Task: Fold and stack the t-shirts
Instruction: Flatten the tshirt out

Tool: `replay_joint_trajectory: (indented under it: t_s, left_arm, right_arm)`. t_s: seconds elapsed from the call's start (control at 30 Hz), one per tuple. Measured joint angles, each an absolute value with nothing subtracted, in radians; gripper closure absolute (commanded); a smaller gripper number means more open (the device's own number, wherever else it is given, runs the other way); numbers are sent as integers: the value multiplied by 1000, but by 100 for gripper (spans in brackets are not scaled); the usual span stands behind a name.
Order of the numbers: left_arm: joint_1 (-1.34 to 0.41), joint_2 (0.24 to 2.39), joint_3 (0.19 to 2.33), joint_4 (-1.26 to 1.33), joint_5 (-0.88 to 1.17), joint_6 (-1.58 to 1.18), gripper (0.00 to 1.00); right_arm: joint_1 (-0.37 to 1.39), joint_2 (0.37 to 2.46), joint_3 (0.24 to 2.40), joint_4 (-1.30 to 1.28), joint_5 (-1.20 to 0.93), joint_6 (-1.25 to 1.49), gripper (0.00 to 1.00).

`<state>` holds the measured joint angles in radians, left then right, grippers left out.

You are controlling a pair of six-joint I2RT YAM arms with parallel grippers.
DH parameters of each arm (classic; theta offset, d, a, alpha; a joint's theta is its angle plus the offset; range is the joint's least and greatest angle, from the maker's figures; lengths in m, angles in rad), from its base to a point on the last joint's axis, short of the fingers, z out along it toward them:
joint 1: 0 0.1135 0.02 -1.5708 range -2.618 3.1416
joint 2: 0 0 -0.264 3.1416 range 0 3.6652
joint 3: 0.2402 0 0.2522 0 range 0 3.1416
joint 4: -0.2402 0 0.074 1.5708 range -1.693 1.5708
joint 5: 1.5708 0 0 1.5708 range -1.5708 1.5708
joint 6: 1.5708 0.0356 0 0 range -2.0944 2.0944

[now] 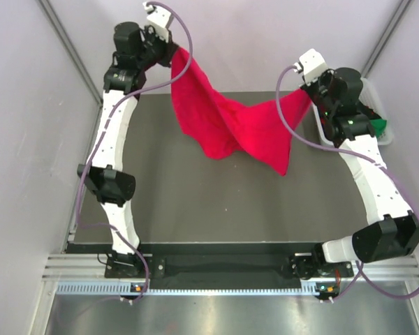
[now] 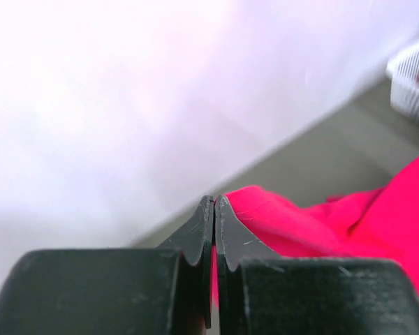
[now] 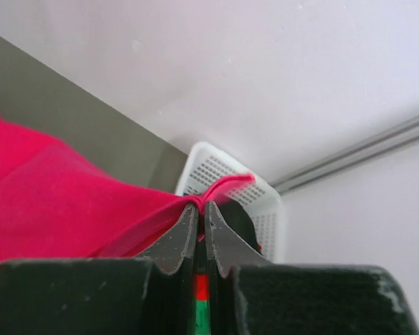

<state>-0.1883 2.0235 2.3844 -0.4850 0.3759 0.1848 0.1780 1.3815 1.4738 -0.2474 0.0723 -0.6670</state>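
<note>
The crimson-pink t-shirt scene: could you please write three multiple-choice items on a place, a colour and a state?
1. Where is the white basket? A. far right of the table B. between the arm bases C. near left
2. Colour of the lifted t-shirt? A. black B. crimson-pink C. green
3. How is it held? A. lying flat B. draped over the basket C. pinched by left gripper and right gripper
A: the top view shows it there. B: every view shows it. C: wrist views show shut jaws on cloth.
</note>
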Motion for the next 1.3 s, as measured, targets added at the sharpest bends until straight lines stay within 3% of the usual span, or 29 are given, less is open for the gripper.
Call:
replay_joint_trajectory:
  t_s: [0.2,0.43,0.77,0.87,0.93,1.0,1.03,1.13,1.3]
  left_arm:
    - [-192,1911,2425,-408,366,184,100]
    - [-224,1853,2455,-329,361,172,100]
    - [-465,1852,2476,-287,344,216,100]
    - [-540,1819,2410,-294,366,216,100]
    - [-559,1734,2255,-300,381,215,100]
    - [-556,1618,2060,-329,378,225,100]
    - [-551,1551,1956,-364,371,236,100]
    - [-543,1369,1717,-468,330,277,100]
    - [-541,1013,1345,-622,213,415,100]
  right_arm:
    - [188,1366,1459,-283,-30,-596,100]
    - [228,1349,1294,-363,-138,-527,100]
    - [239,1265,1177,-418,-177,-488,100]
    - [239,1226,1169,-458,-197,-506,100]
    - [239,1205,1166,-505,-240,-529,98]
    - [239,1196,1164,-576,-301,-551,80]
    - [239,1196,1163,-607,-325,-557,66]
    - [240,1208,1146,-710,-410,-591,49]
    - [241,1267,1148,-766,-469,-609,43]
